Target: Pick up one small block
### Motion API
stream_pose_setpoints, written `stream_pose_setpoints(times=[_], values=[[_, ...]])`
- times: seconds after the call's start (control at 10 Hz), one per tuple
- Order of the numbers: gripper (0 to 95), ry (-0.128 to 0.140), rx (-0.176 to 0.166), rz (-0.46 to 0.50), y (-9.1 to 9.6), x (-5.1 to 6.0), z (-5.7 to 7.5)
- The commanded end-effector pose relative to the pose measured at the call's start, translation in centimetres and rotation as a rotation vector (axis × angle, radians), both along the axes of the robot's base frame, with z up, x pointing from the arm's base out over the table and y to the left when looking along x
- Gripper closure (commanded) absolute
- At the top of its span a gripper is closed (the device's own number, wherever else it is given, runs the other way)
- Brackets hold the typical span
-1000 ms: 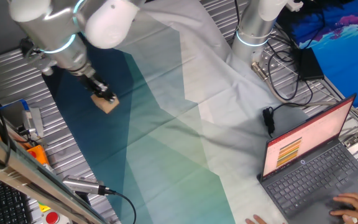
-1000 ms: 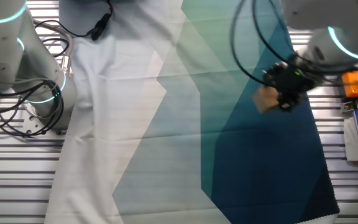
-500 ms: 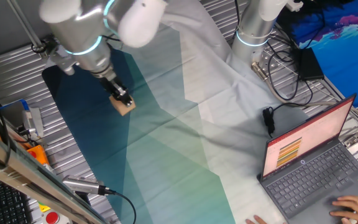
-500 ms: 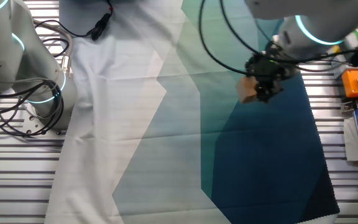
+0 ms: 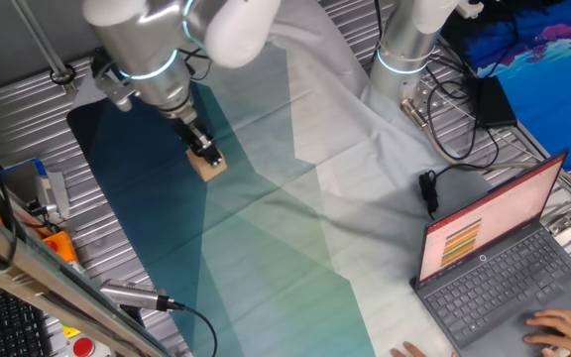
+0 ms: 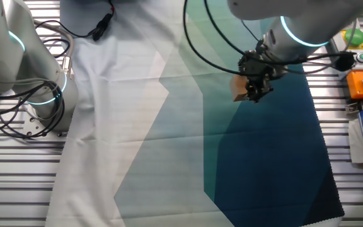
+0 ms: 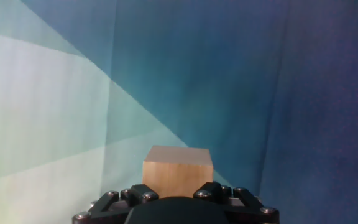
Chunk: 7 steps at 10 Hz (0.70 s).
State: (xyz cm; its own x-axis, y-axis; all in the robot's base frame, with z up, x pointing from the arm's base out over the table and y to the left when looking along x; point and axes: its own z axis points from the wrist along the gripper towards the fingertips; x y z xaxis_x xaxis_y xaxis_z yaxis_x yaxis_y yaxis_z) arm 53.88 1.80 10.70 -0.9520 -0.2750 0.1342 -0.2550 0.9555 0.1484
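The small block (image 5: 209, 166) is a plain light-tan wooden cube. My gripper (image 5: 204, 152) is shut on it and holds it above the blue-green cloth (image 5: 266, 248). In the other fixed view the block (image 6: 239, 88) sits at the left side of the gripper (image 6: 251, 89), over the border between the teal and dark blue panels. In the hand view the block (image 7: 178, 171) fills the gap between the black fingers (image 7: 213, 190) at the bottom edge, with the cloth (image 7: 166, 74) well below it.
A second robot base (image 5: 404, 50) stands at the back with cables (image 5: 454, 119). An open laptop (image 5: 494, 258) with a hand on it sits at the right. Tools and an orange box (image 6: 361, 85) lie beside the cloth. Slatted metal table (image 6: 17, 176) surrounds the cloth.
My gripper has carried the block away from the dark blue edge of the cloth toward its teal middle. The grip on the block is unchanged.
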Motion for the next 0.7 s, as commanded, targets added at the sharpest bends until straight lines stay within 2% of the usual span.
stream_pose_setpoints(times=[0.1, 0.3, 0.7], values=[[95.0, -0.003, -0.018, -0.004, -0.04, -0.35, 0.1], [95.0, 0.001, -0.007, -0.006, -0.04, -0.35, 0.1], [95.0, 0.023, 0.009, 0.076, -0.04, -0.35, 0.1]])
